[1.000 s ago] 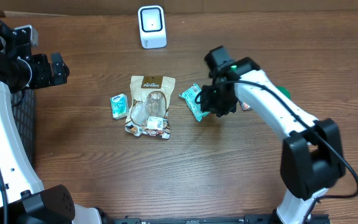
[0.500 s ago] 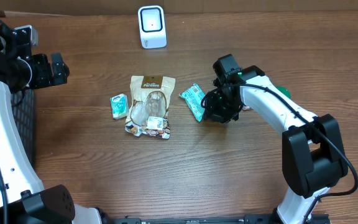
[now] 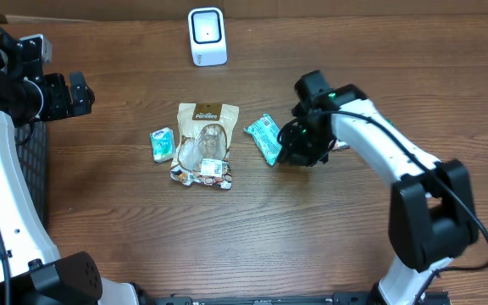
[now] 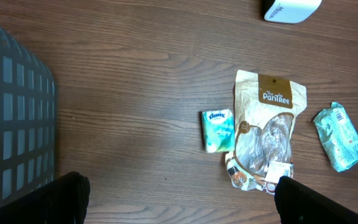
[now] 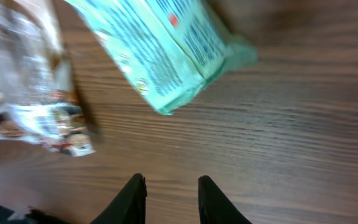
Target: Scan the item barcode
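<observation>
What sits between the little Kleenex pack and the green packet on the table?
The PaniTree snack bag lies between the Kleenex pack and the green packet. The overhead view shows it plainly, and the left wrist view too.

The desk (image 3: 142, 237) is dark grained wood. The green packet (image 3: 263, 135) is glossy plastic film; the bag (image 3: 207, 113), brown paper.

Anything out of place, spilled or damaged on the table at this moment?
Nothing is spilled or broken. The teal packet lies skewed on a diagonal, right of the PaniTree bag, whose near end looks crumpled. The tissue pack lies left of the bag, and the scanner stands alone at the far edge.
</observation>
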`<move>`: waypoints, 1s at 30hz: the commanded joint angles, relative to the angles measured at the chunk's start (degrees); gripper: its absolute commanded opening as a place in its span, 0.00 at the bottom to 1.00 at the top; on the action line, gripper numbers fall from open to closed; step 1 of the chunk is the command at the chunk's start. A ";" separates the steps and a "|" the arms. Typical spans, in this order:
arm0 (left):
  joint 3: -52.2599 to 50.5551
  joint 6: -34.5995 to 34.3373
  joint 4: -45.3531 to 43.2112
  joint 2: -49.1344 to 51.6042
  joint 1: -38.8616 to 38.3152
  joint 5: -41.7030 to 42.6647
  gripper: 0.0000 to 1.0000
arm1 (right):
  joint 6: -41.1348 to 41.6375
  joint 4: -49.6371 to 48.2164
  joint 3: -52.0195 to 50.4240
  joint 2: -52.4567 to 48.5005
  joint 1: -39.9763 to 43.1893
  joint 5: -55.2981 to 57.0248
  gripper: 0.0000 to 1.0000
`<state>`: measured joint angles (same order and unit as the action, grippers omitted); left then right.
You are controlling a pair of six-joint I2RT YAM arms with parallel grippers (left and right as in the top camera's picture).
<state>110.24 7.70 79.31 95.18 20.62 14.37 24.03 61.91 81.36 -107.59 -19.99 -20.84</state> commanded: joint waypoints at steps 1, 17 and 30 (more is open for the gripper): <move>0.48 0.87 -0.04 0.20 -0.39 0.26 0.99 | -1.84 0.66 3.85 8.33 2.36 -1.11 0.26; 0.48 0.87 -0.04 0.20 -0.39 0.26 0.99 | -4.59 2.19 3.85 15.32 5.51 -1.05 0.32; 0.48 0.87 -0.04 0.20 -0.39 0.26 1.00 | -4.85 2.54 3.85 15.32 5.51 -0.66 0.33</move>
<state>110.24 7.70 79.31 95.18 20.62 14.37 19.81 64.53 84.29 -92.79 -14.66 -21.63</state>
